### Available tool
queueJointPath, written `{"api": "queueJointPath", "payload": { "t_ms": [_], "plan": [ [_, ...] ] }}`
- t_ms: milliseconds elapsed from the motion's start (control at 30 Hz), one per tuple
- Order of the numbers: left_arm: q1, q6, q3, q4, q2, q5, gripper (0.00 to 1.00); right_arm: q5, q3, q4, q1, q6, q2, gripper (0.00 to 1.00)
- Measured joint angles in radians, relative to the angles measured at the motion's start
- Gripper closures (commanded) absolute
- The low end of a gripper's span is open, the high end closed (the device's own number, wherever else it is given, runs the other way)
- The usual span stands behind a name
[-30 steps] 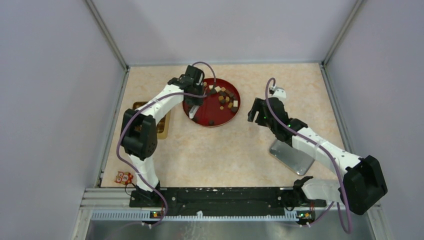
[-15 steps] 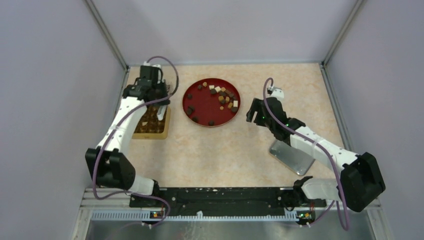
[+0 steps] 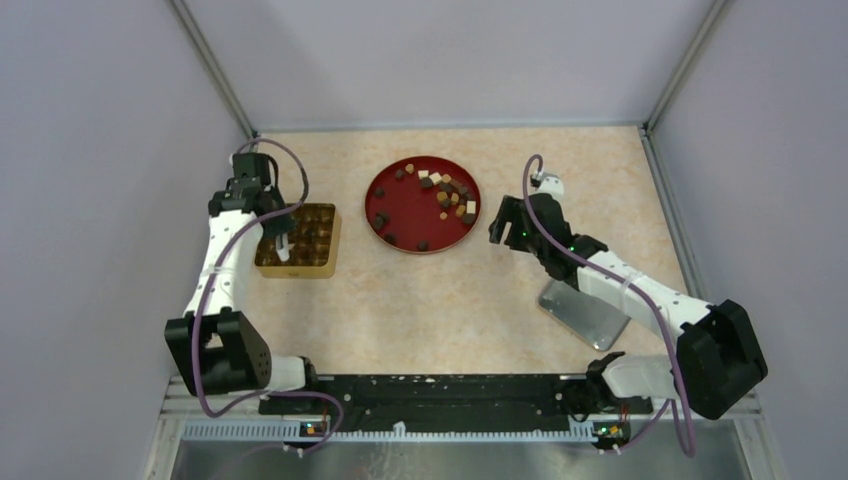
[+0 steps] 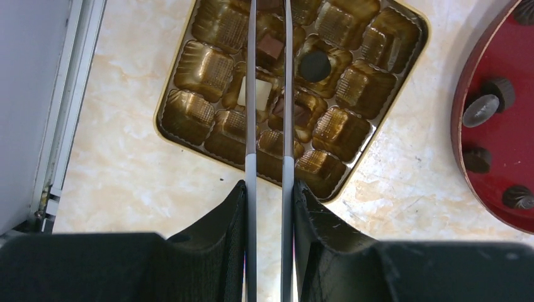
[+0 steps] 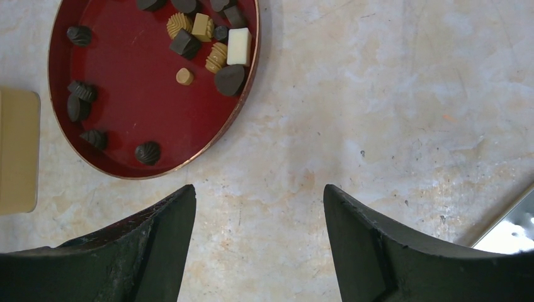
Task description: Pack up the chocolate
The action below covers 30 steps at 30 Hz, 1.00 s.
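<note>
From above, the left gripper (image 3: 283, 231) hangs over the gold tray (image 3: 318, 268) at the far left, and the right gripper (image 3: 505, 225) sits just right of the round red plate (image 3: 405, 215). Only the left wrist view shows the tray's crinkled foil cups, some holding chocolate (image 4: 313, 63). There the thin fingers (image 4: 250, 126) stand nearly together with their tips cut off, so a grasp cannot be told. The right wrist view shows wide, empty jaws and ridged, square and shell-shaped chocolate on the glossy plate.
</note>
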Motion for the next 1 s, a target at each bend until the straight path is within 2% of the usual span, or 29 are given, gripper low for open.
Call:
{"api": "queueJointPath", "payload": {
  "t_ms": [233, 700, 1000],
  "plan": [
    [0.006, -0.013, -0.006, 0.03, 0.005, -0.01, 0.9, 0.0, 0.0, 0.0, 0.0, -0.008, 0.0, 0.27],
    [0.006, -0.013, -0.006, 0.087, 0.069, 0.071, 0.87, 0.002, 0.0, 0.0, 0.0, -0.009, 0.0, 0.27],
    [0.006, -0.013, -0.006, 0.086, 0.067, 0.065, 0.9, 0.003, 0.0, 0.0, 0.0, -0.009, 0.0, 0.27]
  ]
}}
